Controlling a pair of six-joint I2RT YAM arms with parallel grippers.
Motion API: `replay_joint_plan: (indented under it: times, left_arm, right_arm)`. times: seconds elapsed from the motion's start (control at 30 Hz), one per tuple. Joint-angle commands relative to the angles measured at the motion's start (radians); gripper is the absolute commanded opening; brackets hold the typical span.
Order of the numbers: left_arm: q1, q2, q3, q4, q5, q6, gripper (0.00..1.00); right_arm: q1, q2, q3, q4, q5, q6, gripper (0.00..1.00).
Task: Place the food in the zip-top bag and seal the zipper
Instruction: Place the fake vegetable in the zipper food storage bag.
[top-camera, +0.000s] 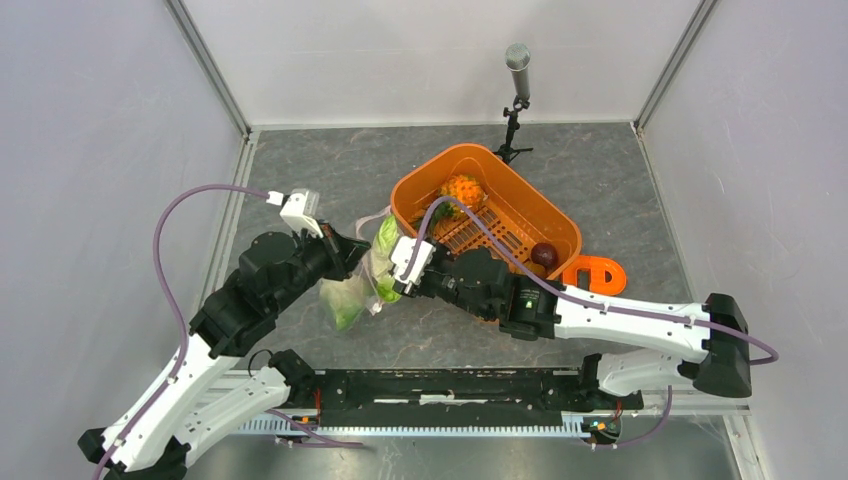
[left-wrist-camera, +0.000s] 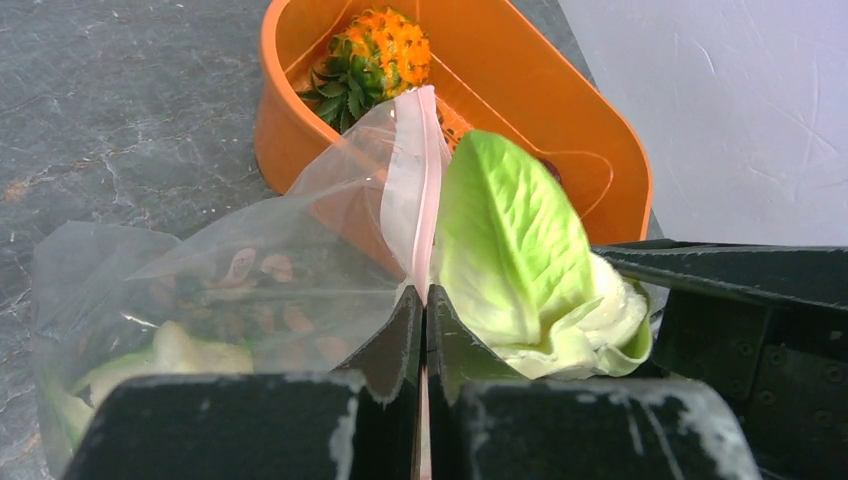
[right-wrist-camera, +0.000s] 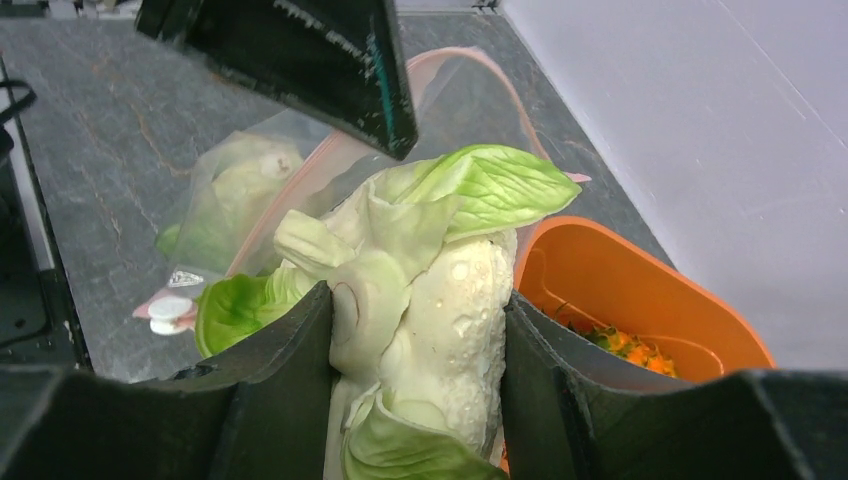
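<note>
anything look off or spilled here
Nothing spilled or damaged. One oddity: an orange loop-shaped piece lies on the table beside the basket, outside it; what it is I cannot tell. The right gripper holds the cabbage by the bag, pinched by the left gripper.

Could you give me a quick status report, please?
Left gripper shut on zipper. Right gripper shut on cabbage at bag mouth. Pineapple, purple fruit in basket.

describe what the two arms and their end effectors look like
Both arms have white lower links and black joints and forearms. A thin purple cable loops along the left arm, another along the right arm. Each wrist carries a white camera block. The left end effector and right end effector are black and wedge-shaped.
</note>
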Motion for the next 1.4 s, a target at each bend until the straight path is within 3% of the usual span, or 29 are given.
replay_joint_plan:
  times: [0.0,0.13,0.23,0.33,0.5,0.67,0.83,1.0,1.1,1.23,1.37]
  left_arm:
    - [-0.002,-0.007,0.032,0.083,0.017,-0.04,0.02]
    - [-0.002,-0.008,0.031,0.094,0.053,-0.038,0.02]
    - [-0.002,-0.015,0.027,0.093,0.075,-0.035,0.02]
    - [-0.002,-0.026,0.024,0.093,0.09,-0.035,0.02]
    - [-0.002,-0.023,0.03,0.067,0.088,-0.029,0.02]
    - [-0.002,-0.01,0.022,0.067,0.089,-0.032,0.02]
    - [-0.002,-0.003,0.024,0.072,0.09,-0.032,0.02]
    - [-0.002,-0.008,0.022,0.078,0.091,-0.038,0.02]
    - [-0.002,-0.017,0.022,0.086,0.087,-0.039,0.02]
    - [-0.002,-0.02,0.034,0.081,0.087,-0.038,0.02]
    - [-0.002,-0.017,0.037,0.081,0.089,-0.038,0.02]
  right_arm:
    - [0.007,-0.011,-0.008,0.032,-0.044,-0.074,0.37]
    - [0.002,0.045,0.022,0.035,0.02,-0.059,0.36]
    - [-0.012,0.124,0.124,-0.059,0.065,-0.031,0.35]
    - [-0.035,0.192,0.237,-0.181,0.062,0.0,0.35]
    - [-0.112,0.179,0.294,-0.207,0.012,0.137,0.39]
    - [-0.191,0.138,0.301,-0.134,-0.292,0.354,0.4]
    - [-0.194,0.192,0.355,-0.184,-0.374,0.444,0.39]
    - [-0.158,0.261,0.347,-0.248,-0.236,0.438,0.39]
    - [-0.157,0.276,0.292,-0.193,-0.212,0.412,0.39]
    - [-0.158,0.257,0.278,-0.169,-0.005,0.394,0.41]
    - [-0.16,0.242,0.313,-0.131,-0.008,0.371,0.41]
